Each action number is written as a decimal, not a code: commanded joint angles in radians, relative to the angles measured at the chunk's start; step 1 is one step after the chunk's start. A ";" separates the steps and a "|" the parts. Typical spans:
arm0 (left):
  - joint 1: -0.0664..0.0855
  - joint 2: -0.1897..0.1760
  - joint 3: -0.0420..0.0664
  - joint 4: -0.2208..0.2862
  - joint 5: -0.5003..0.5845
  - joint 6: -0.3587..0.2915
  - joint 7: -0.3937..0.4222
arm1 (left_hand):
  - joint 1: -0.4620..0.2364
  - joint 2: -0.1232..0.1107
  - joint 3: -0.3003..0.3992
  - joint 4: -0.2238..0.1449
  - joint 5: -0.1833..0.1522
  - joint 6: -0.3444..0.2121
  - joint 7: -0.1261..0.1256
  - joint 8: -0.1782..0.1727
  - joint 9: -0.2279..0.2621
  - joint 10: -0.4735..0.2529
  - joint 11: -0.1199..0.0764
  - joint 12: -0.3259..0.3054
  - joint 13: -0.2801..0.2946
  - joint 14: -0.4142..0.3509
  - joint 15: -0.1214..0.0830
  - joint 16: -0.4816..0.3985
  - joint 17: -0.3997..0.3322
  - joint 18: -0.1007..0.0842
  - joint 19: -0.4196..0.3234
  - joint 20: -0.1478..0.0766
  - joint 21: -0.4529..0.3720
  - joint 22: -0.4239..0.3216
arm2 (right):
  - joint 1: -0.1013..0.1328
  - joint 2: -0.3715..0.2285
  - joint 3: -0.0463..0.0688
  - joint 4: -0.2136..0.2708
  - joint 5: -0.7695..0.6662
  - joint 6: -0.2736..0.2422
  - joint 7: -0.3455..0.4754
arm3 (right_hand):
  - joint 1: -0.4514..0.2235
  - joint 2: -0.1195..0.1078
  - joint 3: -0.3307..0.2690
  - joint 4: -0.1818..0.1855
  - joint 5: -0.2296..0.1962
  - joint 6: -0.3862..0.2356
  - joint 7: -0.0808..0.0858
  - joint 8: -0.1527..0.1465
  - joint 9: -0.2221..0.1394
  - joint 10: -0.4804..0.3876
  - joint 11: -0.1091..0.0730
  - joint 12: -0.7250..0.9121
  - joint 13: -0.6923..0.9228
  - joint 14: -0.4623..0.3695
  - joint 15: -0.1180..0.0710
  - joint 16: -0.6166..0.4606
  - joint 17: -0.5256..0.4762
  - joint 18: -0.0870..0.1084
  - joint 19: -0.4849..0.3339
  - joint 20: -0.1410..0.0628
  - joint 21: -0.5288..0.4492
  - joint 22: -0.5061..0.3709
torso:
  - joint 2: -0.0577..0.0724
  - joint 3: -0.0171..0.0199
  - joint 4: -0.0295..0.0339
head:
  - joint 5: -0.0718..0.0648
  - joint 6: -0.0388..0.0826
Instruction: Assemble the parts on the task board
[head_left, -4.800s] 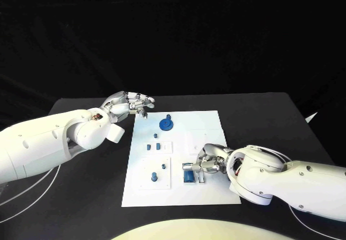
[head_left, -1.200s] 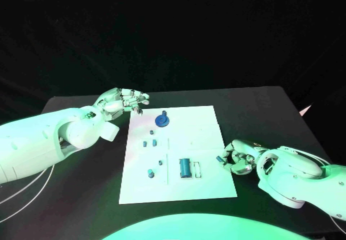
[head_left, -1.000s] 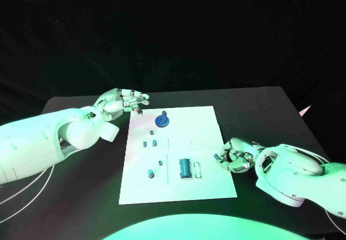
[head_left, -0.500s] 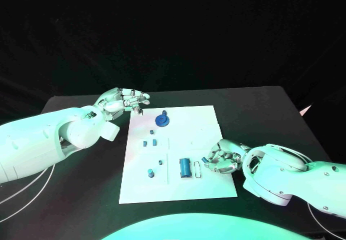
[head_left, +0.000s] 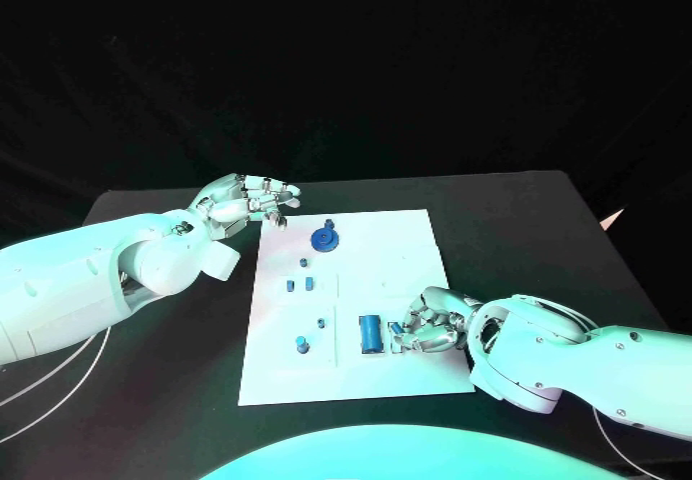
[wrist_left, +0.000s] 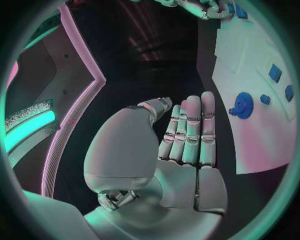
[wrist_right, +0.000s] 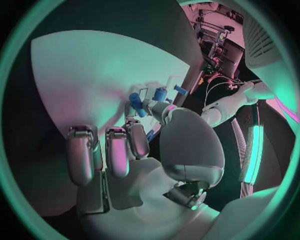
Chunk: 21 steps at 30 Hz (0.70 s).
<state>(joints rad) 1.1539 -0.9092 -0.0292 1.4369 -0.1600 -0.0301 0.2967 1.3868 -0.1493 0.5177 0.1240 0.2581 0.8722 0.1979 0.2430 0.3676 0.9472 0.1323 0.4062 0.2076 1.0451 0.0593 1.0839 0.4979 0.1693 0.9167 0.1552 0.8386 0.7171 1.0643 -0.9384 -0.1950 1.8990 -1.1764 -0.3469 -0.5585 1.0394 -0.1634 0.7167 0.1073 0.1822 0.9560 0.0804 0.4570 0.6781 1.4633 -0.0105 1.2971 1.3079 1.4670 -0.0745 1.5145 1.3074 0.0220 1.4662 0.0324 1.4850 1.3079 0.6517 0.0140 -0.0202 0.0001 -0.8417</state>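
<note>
Head view. Found the white rectangular task board (head_left: 389, 250) flat at the centre of the black table (head_left: 534, 230). Saw a blue toothed gear wheel (head_left: 326, 239) lying flat near the board's 12 o'clock end, and a larger blue cylinder (head_left: 371, 333) lying toward 5 o'clock. Saw the left hand (head_left: 248, 203) off the board's far corner at about 11 o'clock, over bare table, clear of every part. Found the right hand (head_left: 430, 325) across the board's 4 o'clock edge, fingertips turned toward 9 o'clock, with a small blue peg (head_left: 397, 328) at their tips, just beside the cylinder.

Left wrist view. Saw the left hand (wrist_left: 187, 145) with fingers stretched out straight, side by side, and nothing in it (thumb lying alongside). Made out the task board (wrist_left: 250, 100) beyond the fingertips, with the gear wheel (wrist_left: 242, 105) on it and the right hand (wrist_left: 206, 7) at its other end.

Right wrist view. Caught the right hand (wrist_right: 119, 150) pinching the small blue peg (wrist_right: 134, 104) between thumb and a finger, tilted, low over the task board (wrist_right: 94, 75). Could not tell whether the peg touched the board.
</note>
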 joint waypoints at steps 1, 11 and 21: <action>0.000 0.002 0.001 0.003 0.003 0.006 0.005 | 0.010 0.000 0.003 -0.004 0.005 -0.005 0.001 0.007 0.002 -0.007 -0.001 0.005 0.001 -0.004 -0.002 0.005 -0.002 0.015 0.008 -0.001 -0.004 0.000 | -0.003 0.004 -0.001 -0.006 0.007 -0.010 -0.008 | -0.016 0.000 -0.008 0.002 -0.001 0.031 -0.019 -0.003 -0.003 0.004 -0.002 0.006 0.111 0.082 0.000 0.005 0.159 -0.005 0.076 0.004 0.005 0.241 | 0.000 0.0003 -0.0007 | 0.000 0.000; 0.000 0.002 0.001 0.002 0.003 0.008 0.003 | 0.010 0.000 0.003 -0.004 0.005 -0.005 0.001 0.007 0.002 -0.007 -0.001 0.005 0.001 -0.004 -0.002 0.005 -0.002 0.015 0.008 -0.001 -0.004 0.000 | -0.005 0.013 0.000 -0.009 -0.002 -0.027 -0.005 | -0.049 0.000 -0.022 0.014 -0.013 0.042 -0.022 -0.004 -0.006 0.006 -0.005 0.008 0.112 0.083 -0.002 0.006 0.162 -0.006 0.077 0.002 0.008 0.242 | 0.000 0.0008 0.0001 | 0.000 -0.002; 0.000 0.001 0.001 0.001 0.003 0.008 0.001 | 0.012 0.001 0.005 -0.005 0.005 -0.006 0.002 0.007 0.002 -0.008 0.000 0.005 0.000 -0.004 -0.002 0.005 -0.002 0.015 0.008 -0.001 -0.003 0.001 | -0.005 0.013 0.000 -0.005 -0.004 -0.019 -0.001 | -0.075 -0.010 -0.035 0.024 -0.026 0.048 -0.023 -0.006 -0.009 0.007 -0.005 0.010 0.114 0.083 -0.002 0.007 0.163 -0.006 0.077 0.002 0.007 0.242 | 0.000 -0.0003 -0.0004 | 0.004 -0.005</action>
<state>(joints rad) 1.1539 -0.9093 -0.0292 1.4360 -0.1601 -0.0299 0.2936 1.3868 -0.1493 0.5203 0.1214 0.2581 0.8722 0.1979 0.2430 0.3685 0.9472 0.1323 0.4062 0.2076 1.0450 0.0593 1.0839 0.4972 0.1694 0.9167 0.1552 0.8386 0.7172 1.0614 -0.9265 -0.1952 1.8910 -1.1740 -0.3719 -0.5642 0.9724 -0.1724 0.6868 0.1309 0.1601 1.0037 0.0539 0.4571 0.6705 1.4633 -0.0105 1.3029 1.3077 1.4670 -0.0746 1.5185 1.3081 0.0220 1.4662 0.0324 1.4890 1.3076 0.6521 0.0142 -0.0202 0.0028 -0.8453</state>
